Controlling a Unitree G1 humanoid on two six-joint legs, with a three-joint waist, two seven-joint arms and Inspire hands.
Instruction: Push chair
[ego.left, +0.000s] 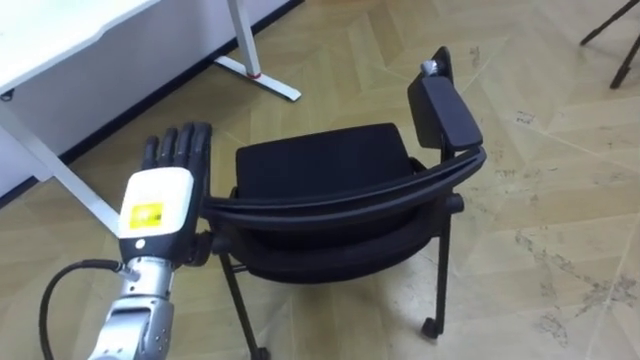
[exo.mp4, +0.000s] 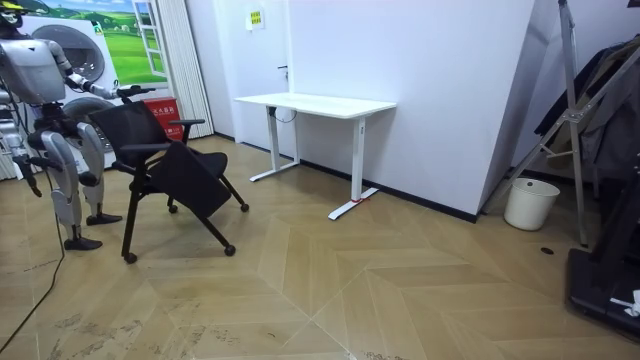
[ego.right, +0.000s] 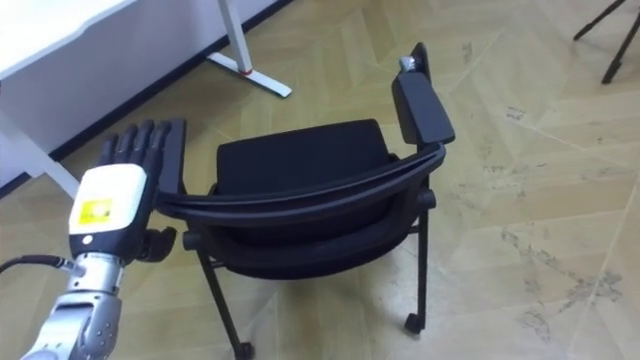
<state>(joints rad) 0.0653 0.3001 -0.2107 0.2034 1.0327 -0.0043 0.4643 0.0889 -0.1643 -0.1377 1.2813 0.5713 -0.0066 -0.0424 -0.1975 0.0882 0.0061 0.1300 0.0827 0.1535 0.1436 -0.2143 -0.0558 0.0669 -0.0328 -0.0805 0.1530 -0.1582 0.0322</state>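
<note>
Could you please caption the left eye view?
Left hand, fingers straight, at the backrest of a black padded chair near a white desk.

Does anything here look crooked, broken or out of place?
Nothing is broken or spilled. The chair stands out in the room, turned askew to the desk, and in the room view its seat looks sloped down towards the front. Pale scuff marks streak the wooden floor beside it.
</note>
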